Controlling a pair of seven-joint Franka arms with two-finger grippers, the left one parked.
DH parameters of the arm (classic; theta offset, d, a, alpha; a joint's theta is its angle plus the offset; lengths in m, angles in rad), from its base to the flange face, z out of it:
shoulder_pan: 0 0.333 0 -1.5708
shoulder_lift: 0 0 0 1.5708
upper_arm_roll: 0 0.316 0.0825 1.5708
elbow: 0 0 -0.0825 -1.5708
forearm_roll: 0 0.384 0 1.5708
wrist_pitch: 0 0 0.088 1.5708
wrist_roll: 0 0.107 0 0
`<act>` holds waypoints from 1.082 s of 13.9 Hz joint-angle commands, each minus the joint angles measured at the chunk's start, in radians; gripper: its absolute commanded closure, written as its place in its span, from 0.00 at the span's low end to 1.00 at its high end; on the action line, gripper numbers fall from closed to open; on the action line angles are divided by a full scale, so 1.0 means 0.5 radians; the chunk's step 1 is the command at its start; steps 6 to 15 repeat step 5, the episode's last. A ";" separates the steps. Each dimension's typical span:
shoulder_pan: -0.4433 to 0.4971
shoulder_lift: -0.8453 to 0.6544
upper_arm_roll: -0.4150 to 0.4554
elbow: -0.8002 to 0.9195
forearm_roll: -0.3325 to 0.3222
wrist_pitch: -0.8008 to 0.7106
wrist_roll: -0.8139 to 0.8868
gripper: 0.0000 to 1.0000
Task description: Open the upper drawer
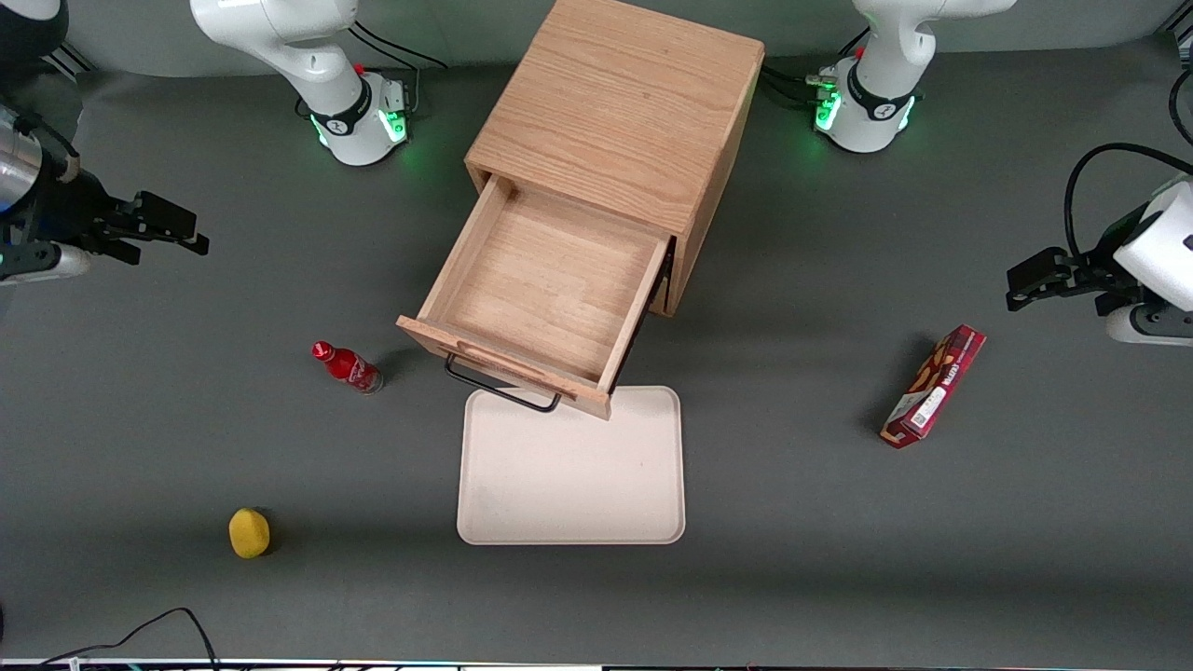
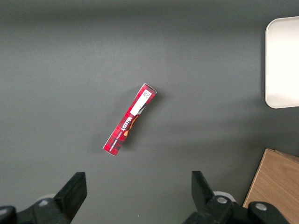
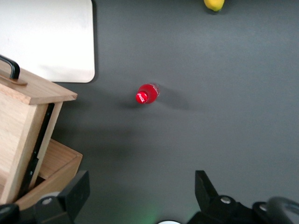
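The upper drawer (image 1: pixel 550 280) of the light oak cabinet (image 1: pixel 620 102) stands pulled far out, with nothing on its wooden floor. Its black bar handle (image 1: pixel 503 391) hangs over the edge of a white tray (image 1: pixel 573 475). In the right wrist view the drawer's side (image 3: pixel 18 135) and handle end (image 3: pixel 11 67) show. My gripper (image 1: pixel 194 235) hovers well off toward the working arm's end of the table, apart from the cabinet. It is open (image 3: pixel 142 191), with only grey table between its fingers.
A red bottle (image 1: pixel 348 366) lies on the table beside the drawer front, between it and my gripper. A yellow lemon-like object (image 1: pixel 249 533) lies nearer the front camera. A red snack box (image 1: pixel 935 385) lies toward the parked arm's end.
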 commanded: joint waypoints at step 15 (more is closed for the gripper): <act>0.025 0.064 0.092 0.018 -0.123 -0.026 0.335 0.00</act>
